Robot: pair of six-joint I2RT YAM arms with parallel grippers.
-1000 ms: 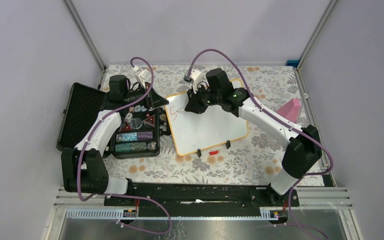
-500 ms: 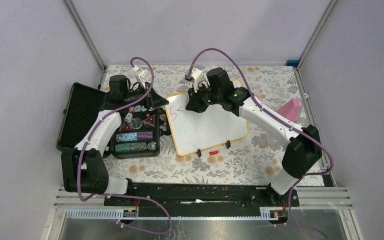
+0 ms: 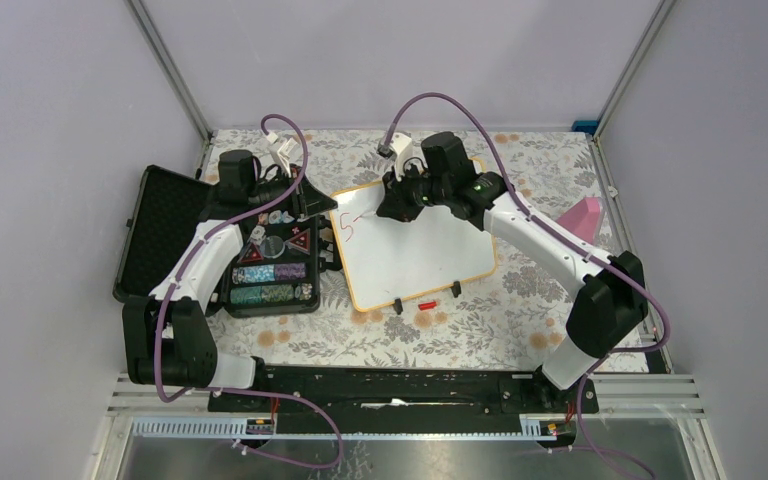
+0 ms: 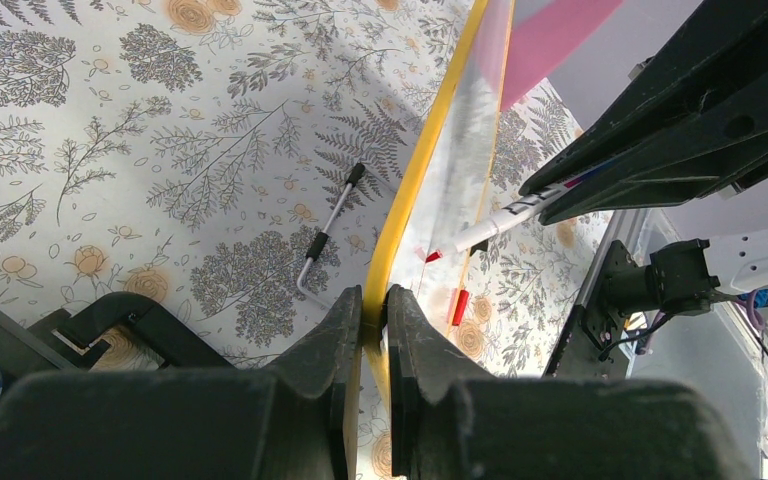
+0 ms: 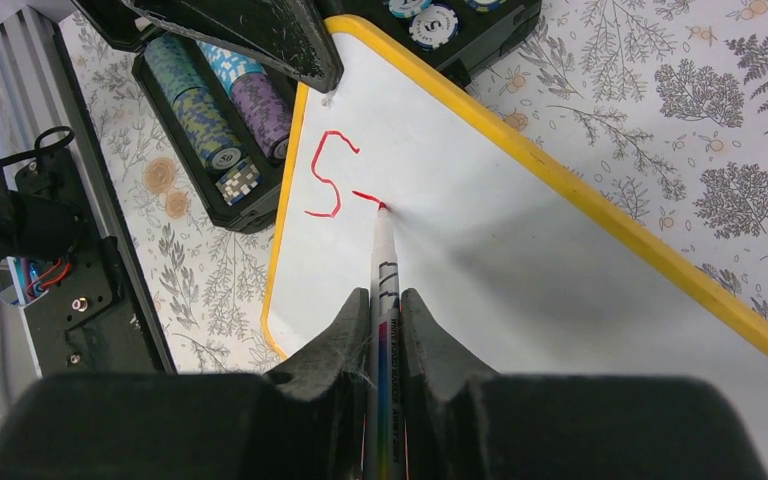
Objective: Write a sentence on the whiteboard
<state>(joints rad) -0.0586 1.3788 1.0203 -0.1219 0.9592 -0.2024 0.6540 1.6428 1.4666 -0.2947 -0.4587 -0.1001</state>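
The whiteboard [image 3: 420, 255], white with a yellow-tan frame, lies tilted on the floral table. A red "S" and a short red stroke [image 5: 368, 197] are on it near its far left corner. My left gripper [image 4: 374, 296] is shut on the board's frame edge [image 4: 405, 200], at the board's left corner [image 3: 332, 207]. My right gripper [image 5: 383, 298] is shut on a white whiteboard marker [image 5: 384, 270]; its red tip touches the board at the end of the short stroke. From above, the right gripper [image 3: 392, 207] sits over the board's far edge.
An open black chip case [image 3: 260, 265] with stacked poker chips lies left of the board, touching it. A red marker cap [image 3: 426, 304] and two black clip feet sit at the board's near edge. A pink object [image 3: 585, 217] is at the right wall. A metal stand leg of the board rests on the cloth.
My right gripper has moved a little to the right along the board's far edge with the marker, drawing a short red stroke after the "S". The left arm has not moved.
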